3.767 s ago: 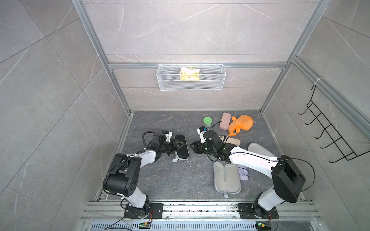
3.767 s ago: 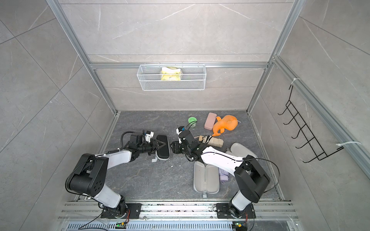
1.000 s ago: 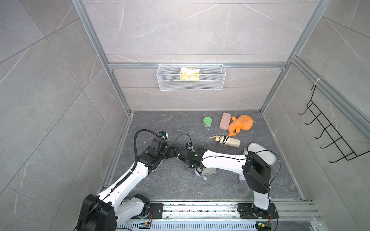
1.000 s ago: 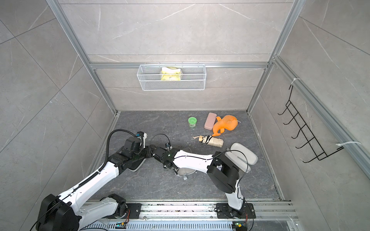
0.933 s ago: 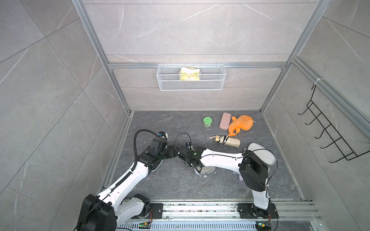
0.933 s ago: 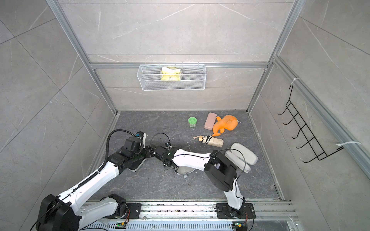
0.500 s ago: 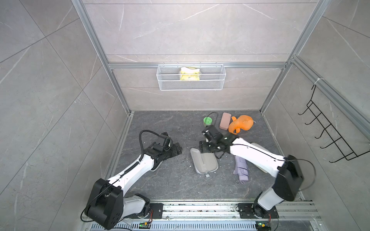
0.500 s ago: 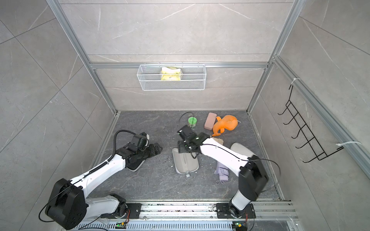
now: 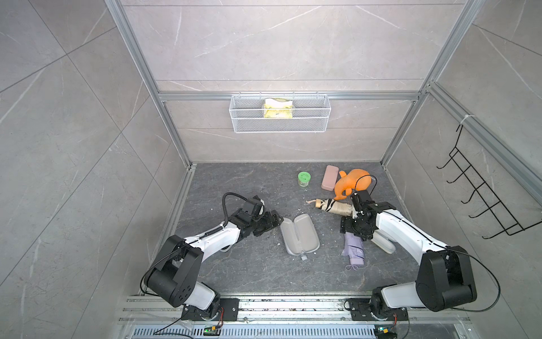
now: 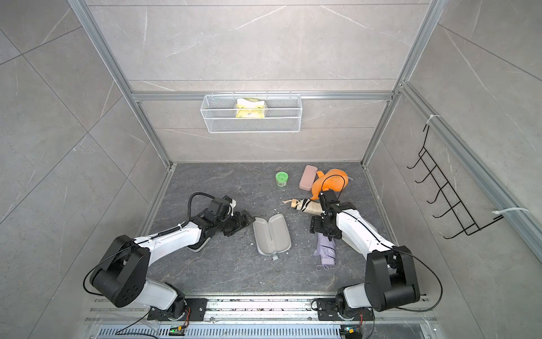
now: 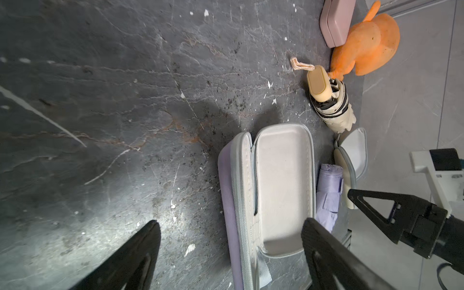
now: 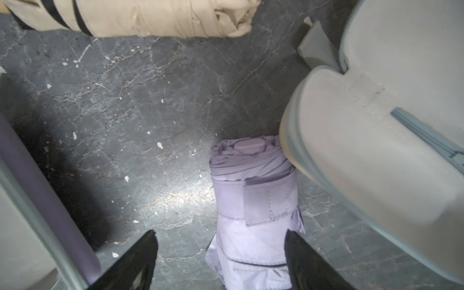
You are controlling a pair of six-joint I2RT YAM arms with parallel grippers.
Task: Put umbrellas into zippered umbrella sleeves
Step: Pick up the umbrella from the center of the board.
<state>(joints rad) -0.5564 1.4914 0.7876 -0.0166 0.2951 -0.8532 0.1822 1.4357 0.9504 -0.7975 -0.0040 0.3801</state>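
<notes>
The lilac zippered umbrella sleeve (image 9: 299, 237) lies flat open mid-floor, its pale lining (image 11: 283, 188) facing up. My left gripper (image 9: 275, 220) is open at its left end, with nothing held; in the left wrist view its fingers straddle the sleeve's edge (image 11: 231, 223). A folded lilac umbrella (image 9: 355, 249) lies to the right. My right gripper (image 9: 351, 231) hangs open just above its far end, the umbrella (image 12: 253, 195) lying between the fingers (image 12: 219, 233). The beige umbrella (image 9: 334, 205) lies behind it. An open cream sleeve (image 12: 376, 150) sits partly under my right arm.
A green jar (image 9: 304, 178), a pink case (image 9: 330, 177) and an orange plush toy (image 9: 352, 183) sit at the back right. A wire basket (image 9: 280, 113) hangs on the back wall, a black hook rack (image 9: 481, 199) on the right wall.
The lilac sleeve was drawn from the right to mid-floor and now lies open. My right gripper let go, opened and swung right over the lilac umbrella. My left gripper has opened beside the sleeve.
</notes>
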